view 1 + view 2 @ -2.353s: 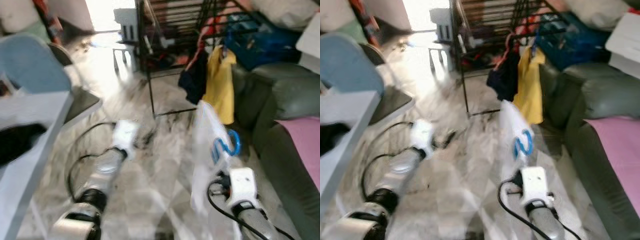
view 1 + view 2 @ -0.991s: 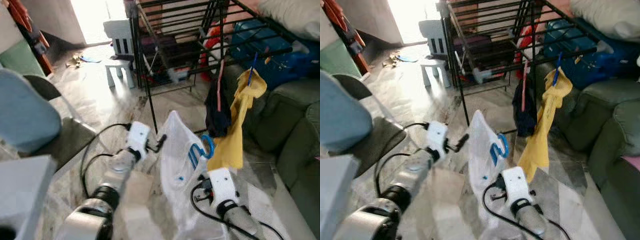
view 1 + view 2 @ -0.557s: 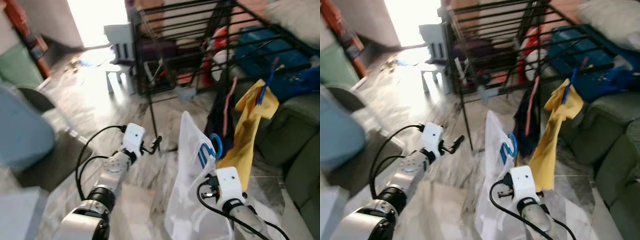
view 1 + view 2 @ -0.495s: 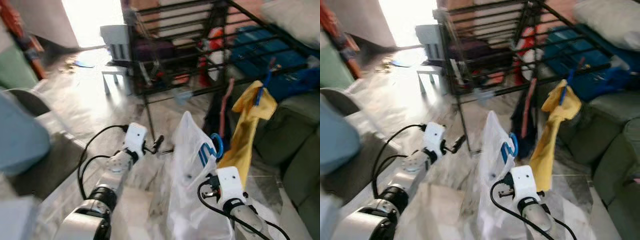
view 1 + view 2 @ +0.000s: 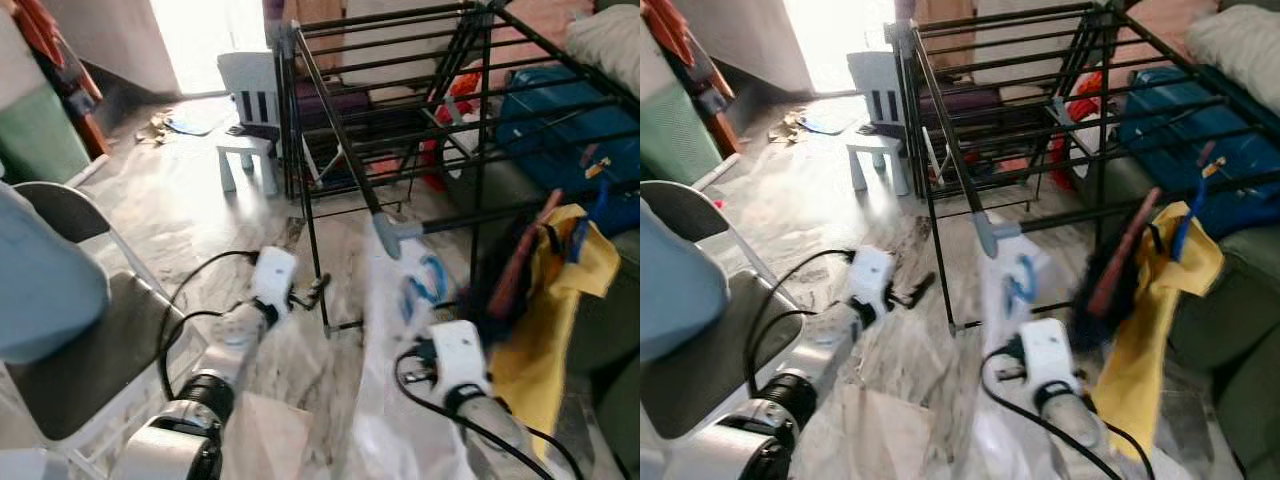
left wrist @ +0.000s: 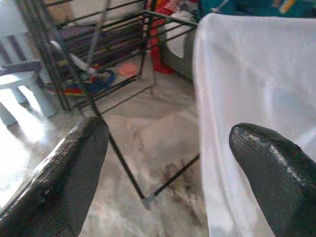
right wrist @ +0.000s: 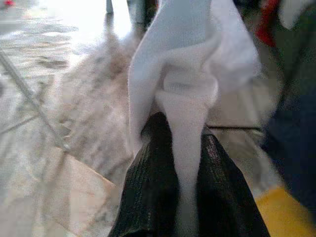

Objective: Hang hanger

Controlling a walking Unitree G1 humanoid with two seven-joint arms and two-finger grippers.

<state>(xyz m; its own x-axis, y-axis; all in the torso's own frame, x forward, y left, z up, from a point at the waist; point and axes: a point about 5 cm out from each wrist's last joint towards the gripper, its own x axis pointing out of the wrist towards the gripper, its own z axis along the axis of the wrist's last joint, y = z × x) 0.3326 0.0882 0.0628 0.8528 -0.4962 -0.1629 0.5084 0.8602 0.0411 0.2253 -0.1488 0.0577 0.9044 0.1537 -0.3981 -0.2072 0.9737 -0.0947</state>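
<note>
R gripper (image 7: 180,148) low centre-right in head views, fingers pinched tight on white garment (image 7: 190,54); blue hanger (image 5: 428,282) w/ it, blurred, centre frame, just below front rail of black drying rack (image 5: 400,100). L gripper (image 6: 168,148) lower centre-left, fingers wide apart, holding nothing, beside rack leg. Yellow cloth (image 5: 550,330) hangs on rack at right edge.
</note>
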